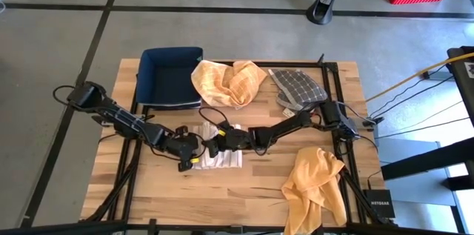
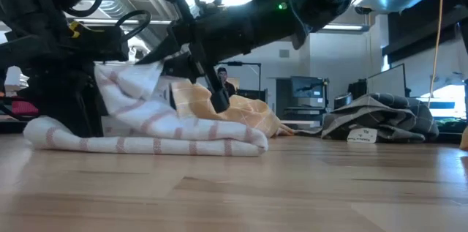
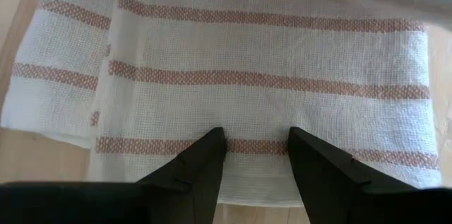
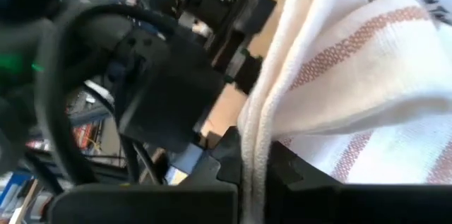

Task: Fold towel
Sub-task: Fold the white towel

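Apparently pinched, the striped woven towel (image 3: pixel 268 75) drapes from right gripper (image 4: pixel 256 171).

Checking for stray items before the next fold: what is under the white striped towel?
Bare wooden table shows around the white striped towel, which lies mostly on it. The right hand pinches a lifted edge, with nothing beneath. Under the folded layers stays hidden.

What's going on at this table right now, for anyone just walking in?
Two robot arms are folding a white towel with reddish stripes near the middle of the wooden table. The right gripper is shut on the towel's edge, lifting it. The left gripper presses down on the towel with fingers apart. Other cloths lie around: an orange-checked one, a grey one, a yellow one.
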`<action>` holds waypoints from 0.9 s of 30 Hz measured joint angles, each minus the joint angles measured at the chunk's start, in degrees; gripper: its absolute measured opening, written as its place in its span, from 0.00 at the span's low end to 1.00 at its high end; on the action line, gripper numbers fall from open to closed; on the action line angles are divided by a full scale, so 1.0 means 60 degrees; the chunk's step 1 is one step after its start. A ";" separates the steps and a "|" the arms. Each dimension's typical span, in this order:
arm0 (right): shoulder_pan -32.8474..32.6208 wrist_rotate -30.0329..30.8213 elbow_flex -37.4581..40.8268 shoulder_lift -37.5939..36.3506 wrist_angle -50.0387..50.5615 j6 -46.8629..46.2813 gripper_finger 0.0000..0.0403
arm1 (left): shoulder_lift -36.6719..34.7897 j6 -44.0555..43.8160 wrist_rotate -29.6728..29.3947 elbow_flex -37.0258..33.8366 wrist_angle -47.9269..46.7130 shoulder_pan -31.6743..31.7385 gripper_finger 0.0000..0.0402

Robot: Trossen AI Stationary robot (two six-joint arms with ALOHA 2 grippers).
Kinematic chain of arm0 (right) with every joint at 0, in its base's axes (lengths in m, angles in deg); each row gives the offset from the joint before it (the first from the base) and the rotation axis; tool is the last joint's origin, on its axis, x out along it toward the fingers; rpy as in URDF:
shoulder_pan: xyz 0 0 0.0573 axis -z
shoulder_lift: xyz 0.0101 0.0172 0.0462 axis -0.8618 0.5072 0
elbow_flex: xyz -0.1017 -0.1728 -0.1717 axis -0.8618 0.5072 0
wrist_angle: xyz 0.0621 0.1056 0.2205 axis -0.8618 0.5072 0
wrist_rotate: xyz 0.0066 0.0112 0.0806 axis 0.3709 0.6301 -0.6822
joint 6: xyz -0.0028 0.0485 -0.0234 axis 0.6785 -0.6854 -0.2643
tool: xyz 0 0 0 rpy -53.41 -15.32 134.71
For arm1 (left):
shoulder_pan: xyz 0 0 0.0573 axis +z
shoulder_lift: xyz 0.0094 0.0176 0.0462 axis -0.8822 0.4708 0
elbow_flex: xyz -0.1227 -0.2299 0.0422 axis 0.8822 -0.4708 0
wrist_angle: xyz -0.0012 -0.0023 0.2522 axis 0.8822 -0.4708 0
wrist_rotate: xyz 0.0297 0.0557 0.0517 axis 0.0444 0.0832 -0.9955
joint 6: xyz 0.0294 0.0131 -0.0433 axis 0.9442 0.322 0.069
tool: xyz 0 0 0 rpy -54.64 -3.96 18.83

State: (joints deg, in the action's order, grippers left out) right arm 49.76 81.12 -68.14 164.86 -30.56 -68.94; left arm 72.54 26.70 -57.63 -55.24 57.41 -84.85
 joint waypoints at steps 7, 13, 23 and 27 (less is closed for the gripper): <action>0.0007 0.0040 0.0000 0.0093 0.0076 -0.0115 0.05 | 0.0000 0.0004 0.0028 -0.0002 0.0000 0.0000 0.39; 0.0007 0.0040 0.0000 0.0093 0.0036 -0.0119 0.11 | -0.0010 0.0007 0.0203 0.0383 -0.0682 -0.0001 0.39; 0.0007 -0.0084 0.0001 0.0093 0.0001 -0.0091 0.45 | -0.0540 -0.1174 0.0553 0.1885 -0.4556 -0.0393 0.39; 0.0007 -0.0494 0.0007 0.0093 -0.0502 0.0132 0.52 | -0.1076 -0.1507 0.0540 0.2237 -0.5067 -0.0846 0.39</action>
State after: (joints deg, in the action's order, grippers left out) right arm 49.80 78.16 -68.10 165.42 -33.57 -68.15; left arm 66.08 17.66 -54.39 -41.82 27.01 -89.92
